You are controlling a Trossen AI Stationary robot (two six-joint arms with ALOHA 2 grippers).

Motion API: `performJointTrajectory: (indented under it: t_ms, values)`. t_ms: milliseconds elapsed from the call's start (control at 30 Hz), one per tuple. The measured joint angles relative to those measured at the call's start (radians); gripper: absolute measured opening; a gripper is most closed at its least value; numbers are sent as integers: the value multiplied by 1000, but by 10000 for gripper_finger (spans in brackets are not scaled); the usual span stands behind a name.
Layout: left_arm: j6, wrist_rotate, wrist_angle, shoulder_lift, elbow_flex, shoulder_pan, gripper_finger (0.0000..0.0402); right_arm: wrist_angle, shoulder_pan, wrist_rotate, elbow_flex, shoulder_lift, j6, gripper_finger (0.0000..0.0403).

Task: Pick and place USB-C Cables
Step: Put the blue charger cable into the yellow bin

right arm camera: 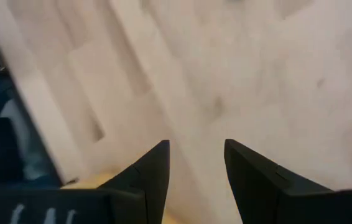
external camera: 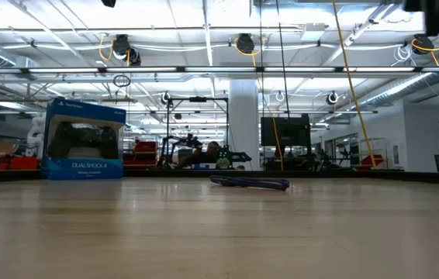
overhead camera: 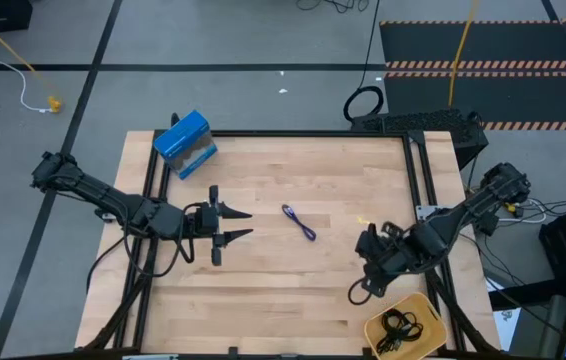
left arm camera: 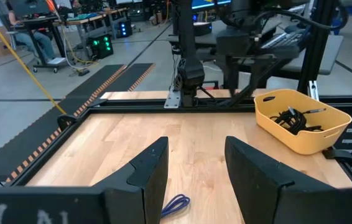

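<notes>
Blue-purple USB-C cable is lying loose near the middle of the wooden worktop, flat, nothing touching it. In the low view it is showing as a low dark strip; in the left wrist view its loop is peeking out between the fingers.

Left gripper is hovering left of that cable, fingers spread apart and pointing at it, holding nothing.

Two black USB-C cables are sitting bunched inside the yellow bin at the worktop's near right corner, also showing in the left wrist view in the bin.

Right gripper is hanging just beside the bin, above bare wood, fingers parted and empty.

Blue box is standing at the far left corner, well apart from the cables.
</notes>
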Motion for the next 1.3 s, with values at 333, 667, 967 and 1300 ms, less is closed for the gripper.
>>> performJointTrajectory:
  t_ms: [333,667,967,1300]
  values:
    - [-1,0,0,0,0,0,161,31,-29,212,-17,0,-217,146]
    - [-15,0,0,0,0,0,161,244,-45,473,-217,1,-228,146]
    - [-58,-28,67,0,0,0,161,436,-43,563,-361,0,-232,146]
    - [-12,-75,81,71,0,29,161,566,-45,599,-446,0,-315,146]
